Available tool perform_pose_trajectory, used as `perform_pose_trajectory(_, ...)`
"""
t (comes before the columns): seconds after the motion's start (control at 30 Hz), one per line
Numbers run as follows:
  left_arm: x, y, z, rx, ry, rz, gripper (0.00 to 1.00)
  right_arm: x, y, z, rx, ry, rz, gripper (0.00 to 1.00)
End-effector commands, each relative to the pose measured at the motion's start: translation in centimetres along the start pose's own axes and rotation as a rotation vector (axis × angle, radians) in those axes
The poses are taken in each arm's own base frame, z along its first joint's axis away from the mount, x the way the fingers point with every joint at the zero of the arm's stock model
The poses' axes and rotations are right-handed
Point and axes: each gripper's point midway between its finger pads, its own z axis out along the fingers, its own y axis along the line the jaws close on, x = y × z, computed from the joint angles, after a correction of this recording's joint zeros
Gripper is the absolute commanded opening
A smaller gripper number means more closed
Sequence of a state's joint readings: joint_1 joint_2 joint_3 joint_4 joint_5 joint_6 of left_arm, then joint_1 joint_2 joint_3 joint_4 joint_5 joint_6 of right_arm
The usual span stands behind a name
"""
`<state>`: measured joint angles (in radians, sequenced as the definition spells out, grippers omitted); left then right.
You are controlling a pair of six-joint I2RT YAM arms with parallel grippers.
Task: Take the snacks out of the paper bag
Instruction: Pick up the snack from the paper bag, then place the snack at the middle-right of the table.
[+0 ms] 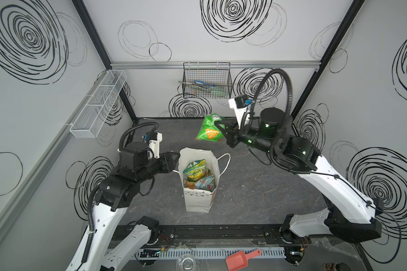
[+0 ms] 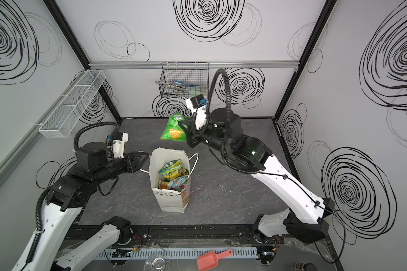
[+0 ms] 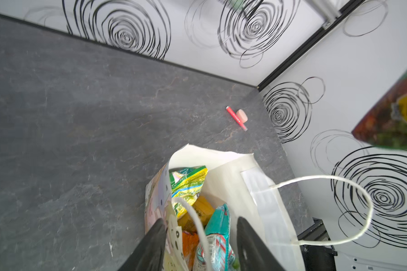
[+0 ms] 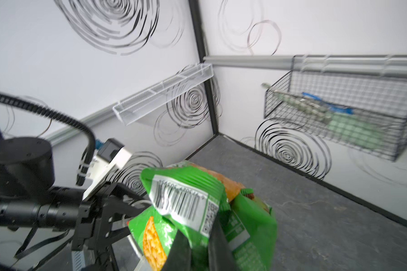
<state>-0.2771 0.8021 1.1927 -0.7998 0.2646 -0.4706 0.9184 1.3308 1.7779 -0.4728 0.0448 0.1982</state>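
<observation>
The paper bag [image 1: 197,201] stands upright at frame centre, snacks [image 1: 194,170] inside. The left gripper [image 1: 176,162], jaws parted, straddles its rim, likely to steady it. The right gripper [image 1: 217,127] pinches a green packet [image 1: 206,133] aloft above centre, clear of the bag.

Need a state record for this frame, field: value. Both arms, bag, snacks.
tall white paper gift bag: upright on grey table, mouth open
bag contents: yellow-green, orange and teal foil packets
right end effector: shut on crinkly green foil snack packet, held in air clear of the bag
left end effector: open, at the bag's rim
elsewhere: red pen, pink oval block side by side on table
</observation>
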Motion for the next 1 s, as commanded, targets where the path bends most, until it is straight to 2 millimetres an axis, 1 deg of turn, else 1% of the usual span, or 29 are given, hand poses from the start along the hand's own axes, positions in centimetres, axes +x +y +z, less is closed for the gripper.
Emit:
perform_pose_trajectory(0.0, -2.9, -2.6, -1.9, 0.112, -0.151, 0.046, 0.64, -2.9, -3.6, -2.8, 0.083, -0.114, 0.055, 0.00)
perform_pose_trajectory(0.07, -4.1, -3.5, -3.4, 0.140, -0.225, 0.068, 0.79, -2.9, -5.9, -3.7, 0.117, -0.116, 0.074, 0.00)
perform_pose_trajectory(0.13, -5.3, -4.1, -4.9, 0.149, -0.296, 0.083, 0.95, -2.3, -7.8, -4.4, 0.140, -0.101, 0.100, 0.00)
perform_pose_trajectory(0.17, -5.9, -4.5, -5.7, 0.158, -0.329, 0.096, 0.99, -1.8, -8.9, -4.7, 0.155, -0.089, 0.115, 0.00)
perform_pose_trajectory(0.2, -6.4, -4.9, -6.3, 0.165, -0.357, 0.109, 0.96, -1.3, -9.9, -5.0, 0.173, -0.082, 0.134, 0.00)
perform_pose_trajectory(0.27, -7.4, -5.9, -7.7, 0.196, -0.411, 0.143, 0.96, 0.2, -12.2, -5.5, 0.207, -0.061, 0.187, 0.00)
perform_pose_trajectory(0.33, -7.9, -7.3, -8.7, 0.252, -0.439, 0.181, 0.96, 2.1, -14.4, -5.8, 0.241, -0.032, 0.238, 0.00)
perform_pose_trajectory(0.4, -8.0, -8.9, -9.3, 0.331, -0.439, 0.216, 0.96, 4.6, -16.2, -5.7, 0.275, 0.011, 0.281, 0.00)
perform_pose_trajectory(0.5, -7.8, -10.9, -9.5, 0.434, -0.397, 0.239, 0.96, 9.0, -18.9, -5.4, 0.333, 0.082, 0.333, 0.00)
perform_pose_trajectory(0.63, -7.0, -12.5, -9.5, 0.532, -0.351, 0.249, 0.96, 16.1, -22.1, -4.5, 0.412, 0.196, 0.392, 0.00)
perform_pose_trajectory(0.73, -6.3, -12.7, -8.9, 0.558, -0.313, 0.249, 0.96, 20.5, -23.7, -3.8, 0.446, 0.272, 0.420, 0.00)
perform_pose_trajectory(0.83, -5.3, -12.4, -7.8, 0.527, -0.270, 0.257, 0.96, 24.6, -25.0, -3.3, 0.481, 0.343, 0.442, 0.00)
perform_pose_trajectory(0.97, -3.8, -12.7, -6.3, 0.495, -0.199, 0.290, 0.96, 29.2, -26.4, -2.9, 0.516, 0.426, 0.476, 0.01)
